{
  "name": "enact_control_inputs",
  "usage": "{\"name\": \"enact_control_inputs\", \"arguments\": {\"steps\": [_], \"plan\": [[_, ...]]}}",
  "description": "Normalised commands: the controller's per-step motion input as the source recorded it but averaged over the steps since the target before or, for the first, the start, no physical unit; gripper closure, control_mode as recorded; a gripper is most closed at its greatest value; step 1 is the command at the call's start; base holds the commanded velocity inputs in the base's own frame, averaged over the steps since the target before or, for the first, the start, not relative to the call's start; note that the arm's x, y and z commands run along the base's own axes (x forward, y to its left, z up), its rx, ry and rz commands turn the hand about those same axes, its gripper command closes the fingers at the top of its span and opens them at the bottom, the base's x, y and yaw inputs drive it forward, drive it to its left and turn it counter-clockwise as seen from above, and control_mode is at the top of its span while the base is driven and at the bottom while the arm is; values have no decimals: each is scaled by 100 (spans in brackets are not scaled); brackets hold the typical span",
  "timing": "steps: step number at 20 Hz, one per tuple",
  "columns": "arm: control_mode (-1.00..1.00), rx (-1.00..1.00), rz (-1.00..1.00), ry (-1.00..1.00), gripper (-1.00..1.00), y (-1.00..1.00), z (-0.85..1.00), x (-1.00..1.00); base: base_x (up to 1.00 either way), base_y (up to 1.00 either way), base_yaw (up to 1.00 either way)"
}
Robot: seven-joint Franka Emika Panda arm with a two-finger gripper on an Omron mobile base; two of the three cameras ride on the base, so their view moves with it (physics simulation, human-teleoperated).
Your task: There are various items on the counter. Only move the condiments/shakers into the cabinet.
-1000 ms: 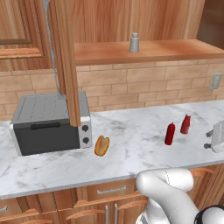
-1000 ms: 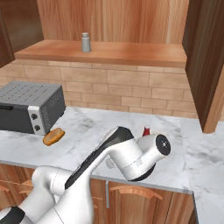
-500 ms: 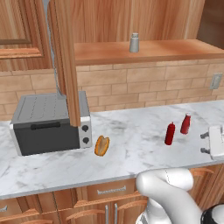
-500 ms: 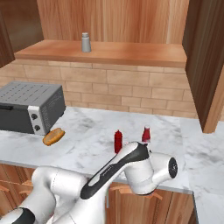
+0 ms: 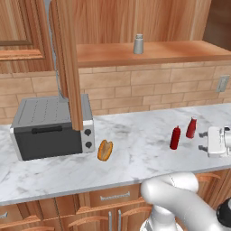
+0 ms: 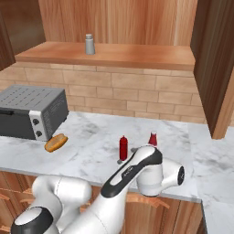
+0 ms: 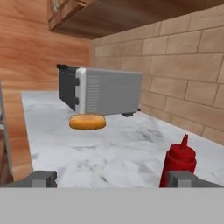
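hand open, low, level

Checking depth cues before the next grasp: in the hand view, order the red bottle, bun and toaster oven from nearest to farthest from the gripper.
1. Red bottle: lower right, just ahead of the open gripper, beside its right fingertip.
2. Bun: mid-counter, left of centre.
3. Toaster oven: directly behind the bun, against the brick wall.

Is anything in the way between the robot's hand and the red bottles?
Nothing visible is. The open gripper hovers beside the two red bottles, with only bare counter between. The bun and toaster oven sit farther off.
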Motion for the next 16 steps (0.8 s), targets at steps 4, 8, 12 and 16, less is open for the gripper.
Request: {"name": "enact_control_inputs", "arguments": {"steps": [4,8,12,16], "plan": [[-100,0,0,7,-100,0,0,48,0,0,0],[-100,0,0,8,-100,0,0,43,0,0,0],[-100,0,0,7,-100,0,-8,23,0,0,0],[-100,0,0,5,-100,1,-14,7,0,0,0]]}}
